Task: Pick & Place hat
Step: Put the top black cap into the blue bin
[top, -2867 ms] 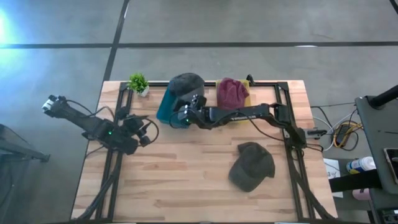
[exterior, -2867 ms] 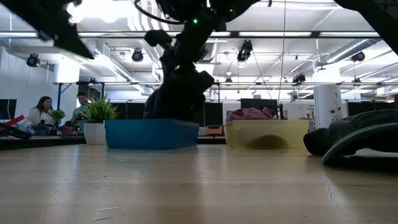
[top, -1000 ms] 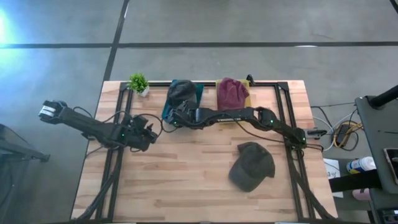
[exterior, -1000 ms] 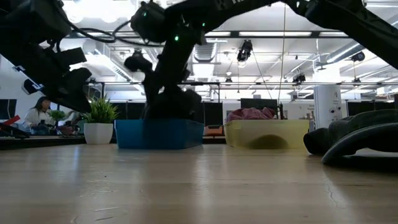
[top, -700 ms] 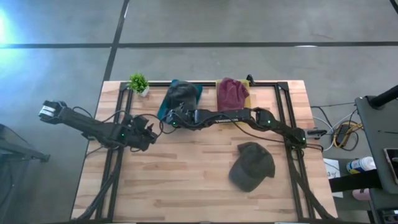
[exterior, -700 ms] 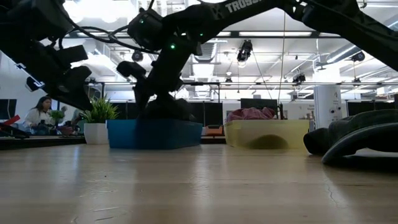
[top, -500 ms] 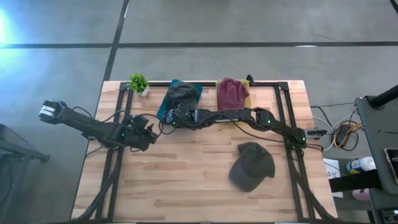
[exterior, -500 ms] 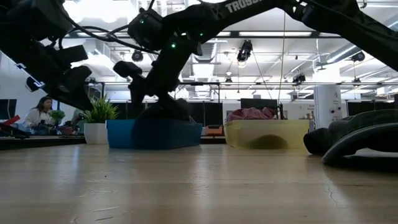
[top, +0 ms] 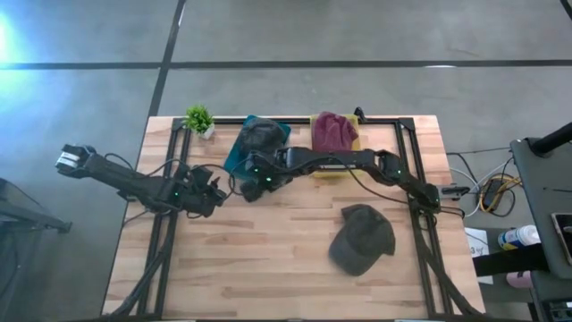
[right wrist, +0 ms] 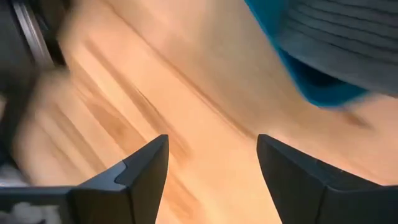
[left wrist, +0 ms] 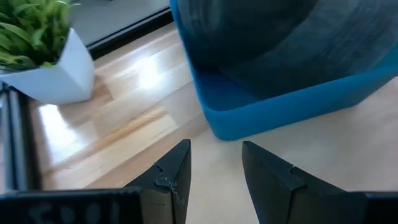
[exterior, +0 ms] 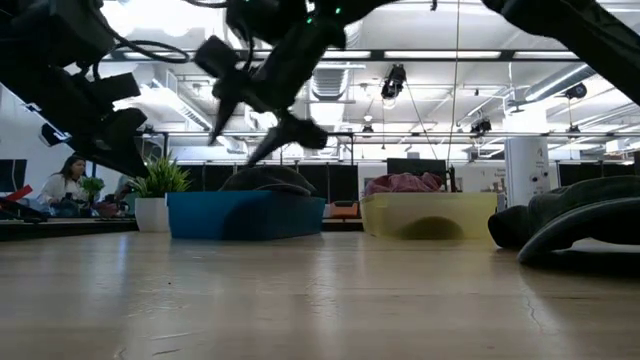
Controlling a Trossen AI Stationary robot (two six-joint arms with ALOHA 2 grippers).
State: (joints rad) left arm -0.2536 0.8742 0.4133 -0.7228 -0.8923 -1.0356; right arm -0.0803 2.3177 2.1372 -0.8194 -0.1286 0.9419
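Observation:
A dark grey hat point(top: 259, 136) lies in the blue bin point(top: 234, 156) at the table's far side, its crown showing above the bin wall point(exterior: 262, 180). My right gripper point(top: 257, 185) hangs open in the air just near of the bin, above its rim in the low view point(exterior: 262, 100), with nothing between its fingers point(right wrist: 214, 162). My left gripper point(top: 217, 190) waits open to the left of the bin, facing the bin's wall point(left wrist: 214, 168). A second dark cap point(top: 362, 237) rests on the table at the near right.
A yellow bin point(top: 347, 148) holding a maroon hat point(top: 334, 132) stands right of the blue bin. A small potted plant point(top: 198, 119) sits at the far left corner. Black frame rails point(top: 170, 215) run along both table sides. Bare wood lies in the near middle.
My right gripper has opened and let go of the grey hat, which now lies settled in the blue bin. The gripper has risen, drawn back toward the table's near edge and rolled about its own axis.

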